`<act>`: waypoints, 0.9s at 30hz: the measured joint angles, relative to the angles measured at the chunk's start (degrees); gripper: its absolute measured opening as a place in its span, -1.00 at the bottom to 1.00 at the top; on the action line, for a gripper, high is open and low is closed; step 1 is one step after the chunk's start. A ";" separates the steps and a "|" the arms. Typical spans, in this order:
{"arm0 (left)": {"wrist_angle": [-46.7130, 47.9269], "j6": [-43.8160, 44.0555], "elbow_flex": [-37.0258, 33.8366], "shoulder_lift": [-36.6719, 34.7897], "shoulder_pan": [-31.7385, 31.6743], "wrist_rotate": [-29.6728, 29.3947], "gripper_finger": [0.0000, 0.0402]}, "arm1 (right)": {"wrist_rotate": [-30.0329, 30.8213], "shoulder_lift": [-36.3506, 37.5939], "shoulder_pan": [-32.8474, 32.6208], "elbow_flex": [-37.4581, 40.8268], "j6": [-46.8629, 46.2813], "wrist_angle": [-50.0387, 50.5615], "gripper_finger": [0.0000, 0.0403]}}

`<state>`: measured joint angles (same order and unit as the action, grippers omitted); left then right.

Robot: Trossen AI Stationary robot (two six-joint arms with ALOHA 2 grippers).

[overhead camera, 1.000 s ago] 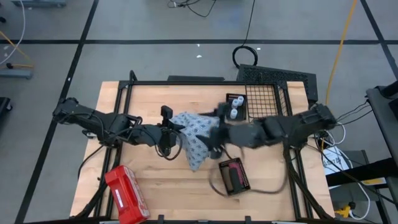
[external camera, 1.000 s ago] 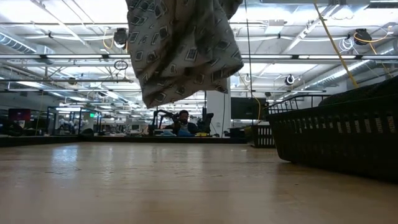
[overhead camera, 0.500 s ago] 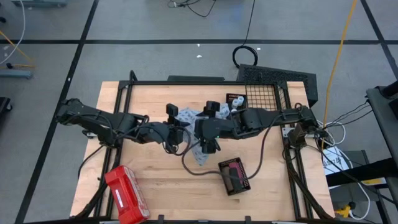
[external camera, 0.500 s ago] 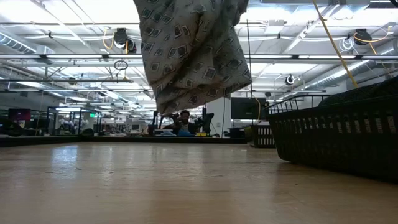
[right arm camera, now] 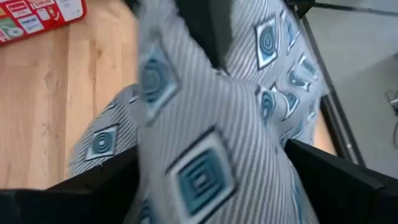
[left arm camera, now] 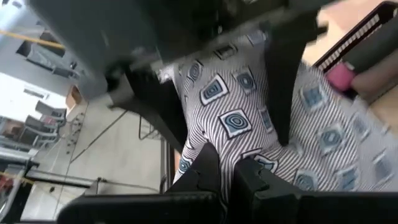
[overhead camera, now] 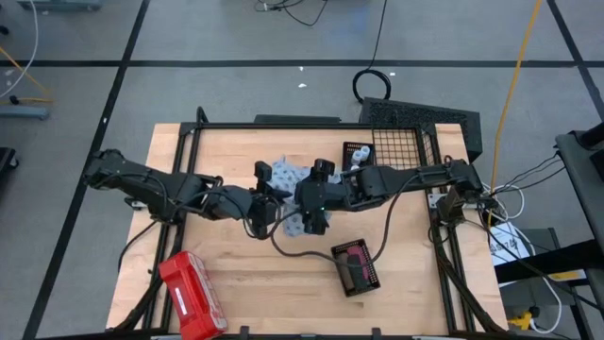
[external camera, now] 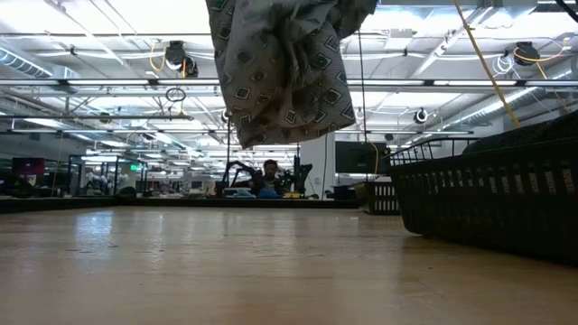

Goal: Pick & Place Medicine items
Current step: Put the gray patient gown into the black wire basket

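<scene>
A blue-white patterned cloth [overhead camera: 288, 194] hangs bunched over the table's middle. My left gripper [overhead camera: 268, 202] is shut on it, coming in from the left. My right gripper [overhead camera: 314, 223] comes from the right, open, with one finger on each side of the cloth [right arm camera: 211, 112]. Small white bottles [overhead camera: 356, 159] stand in a little black holder at the far side. A pink-red tube [left arm camera: 341, 76] lies in a small black tray [overhead camera: 357, 267] toward the near right. My left gripper pinches a bunched fold of the cloth [left arm camera: 225, 149] between its two shut fingers [left arm camera: 208, 169]. It comes from the table's left, slanting a little down. The cloth hangs slack below the hold, its lower end [external camera: 280, 126] clear of the table. My right gripper: I cannot tell whether its open fingers [right arm camera: 93, 186] touch the cloth.
A large black wire basket [overhead camera: 406, 142] stands at the far right and the small black tray at the near right shows as a dark wall [external camera: 488, 199] in the low view. A red plastic case [overhead camera: 192, 295] lies at the near left corner. Bare wood [overhead camera: 245, 274] lies near the front edge.
My right gripper has swung toward the table's left and down, tipping its fingers downward, and now stands open around the cloth. The cloth has bunched up; its hanging end has drawn in and swung a little.
</scene>
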<state>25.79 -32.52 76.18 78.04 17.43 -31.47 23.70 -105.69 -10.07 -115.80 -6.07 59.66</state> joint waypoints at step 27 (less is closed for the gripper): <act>-4.05 2.04 -0.02 -0.52 4.67 5.40 -0.91 | -19.62 1.91 0.18 8.98 2.59 -16.98 -0.68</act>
<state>21.74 -30.47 76.16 77.52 22.10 -26.07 4.08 -103.78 -9.89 -106.82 -3.48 42.69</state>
